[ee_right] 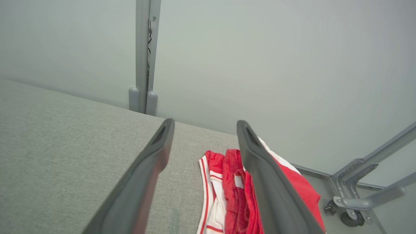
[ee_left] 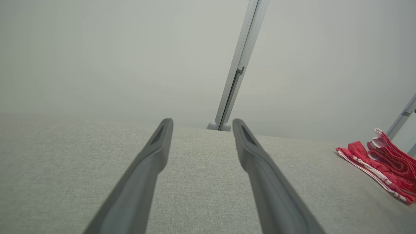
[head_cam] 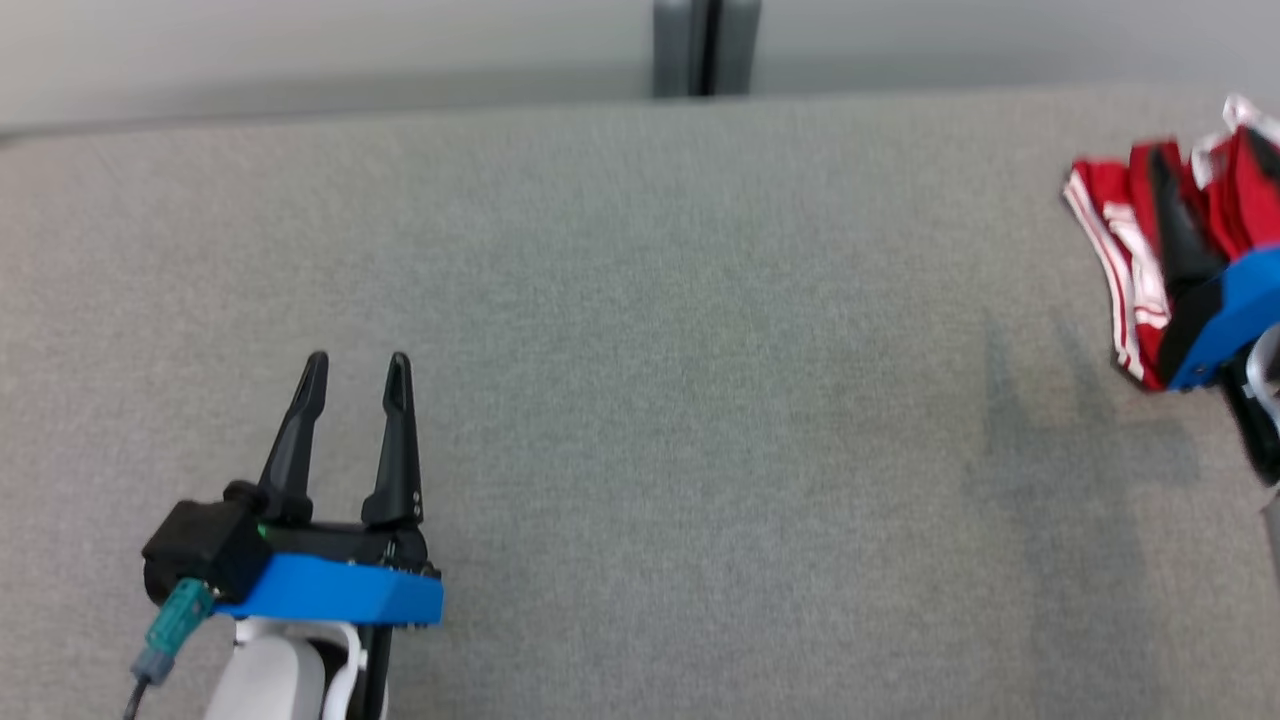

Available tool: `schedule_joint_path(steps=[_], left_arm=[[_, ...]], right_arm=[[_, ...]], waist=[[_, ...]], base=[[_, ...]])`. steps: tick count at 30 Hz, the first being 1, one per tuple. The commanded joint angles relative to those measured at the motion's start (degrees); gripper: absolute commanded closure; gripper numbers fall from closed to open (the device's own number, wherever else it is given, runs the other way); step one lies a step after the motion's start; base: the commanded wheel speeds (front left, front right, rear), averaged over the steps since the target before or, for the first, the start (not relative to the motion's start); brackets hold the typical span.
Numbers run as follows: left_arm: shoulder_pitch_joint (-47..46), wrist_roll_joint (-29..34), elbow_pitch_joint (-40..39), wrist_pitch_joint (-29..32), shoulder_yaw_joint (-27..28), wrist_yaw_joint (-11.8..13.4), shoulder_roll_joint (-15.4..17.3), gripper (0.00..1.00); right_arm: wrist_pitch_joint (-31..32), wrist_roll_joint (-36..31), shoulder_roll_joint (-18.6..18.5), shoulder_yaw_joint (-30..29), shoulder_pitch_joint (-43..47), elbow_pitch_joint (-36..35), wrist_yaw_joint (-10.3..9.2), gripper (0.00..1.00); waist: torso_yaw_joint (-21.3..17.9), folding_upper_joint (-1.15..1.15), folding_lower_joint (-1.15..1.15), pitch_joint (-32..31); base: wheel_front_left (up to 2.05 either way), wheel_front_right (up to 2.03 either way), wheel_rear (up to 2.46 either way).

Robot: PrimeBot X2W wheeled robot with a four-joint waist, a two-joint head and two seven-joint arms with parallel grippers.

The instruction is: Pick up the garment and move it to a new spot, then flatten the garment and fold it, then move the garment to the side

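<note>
The garment is red with white stripes, folded into a small bundle at the far right of the grey table. It also lies at the right edge as garment in the left wrist view. My right gripper hovers over it, open, and the garment lies loose on the table below and between its fingers. My left gripper hovers at the lower left, far from the cloth. It is open with nothing between its fingers.
A grey post stands behind the table's far edge against a pale wall. Beyond the table's right end, a metal frame with a caster sits on the floor. The table's fabric surface stretches wide between the two grippers.
</note>
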Motion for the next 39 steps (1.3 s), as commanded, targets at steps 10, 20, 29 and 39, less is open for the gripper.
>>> schedule_joint_path(steps=[10, 20, 29, 39], left_arm=[[7.5, -0.2, 0.2, -0.2, 2.7, -0.1, 0.0, 0.0], [11.2, -0.5, 2.8, -0.2, 3.5, -0.1, -0.4, 0.0], [12.6, -0.8, 4.1, -0.2, 4.3, -0.1, -0.7, 0.0], [12.5, 0.2, 4.2, -0.2, 4.0, -0.1, -0.8, 0.0]], right_arm=[[-4.8, 5.5, 9.0, -0.2, 20.8, -9.9, 0.0, 0.0], [-5.5, 5.4, 15.9, -1.8, 30.5, -13.5, 0.0, 0.0], [-5.6, 4.7, 18.1, -3.5, 33.4, -16.0, 0.0, 0.0], [-5.1, 4.7, 18.9, -4.1, 33.9, -17.2, 0.0, 0.0]], waist=[[-0.3, 0.01, 0.02, -8.5], [-0.5, 0.01, 0.02, -12.0], [-0.6, 0.01, 0.02, -13.5], [-0.7, 0.01, 0.02, -13.1]], base=[[0.0, 0.0, 0.0], [0.0, 0.0, 0.0], [0.0, 0.0, 0.0], [0.0, 0.0, 0.0]])
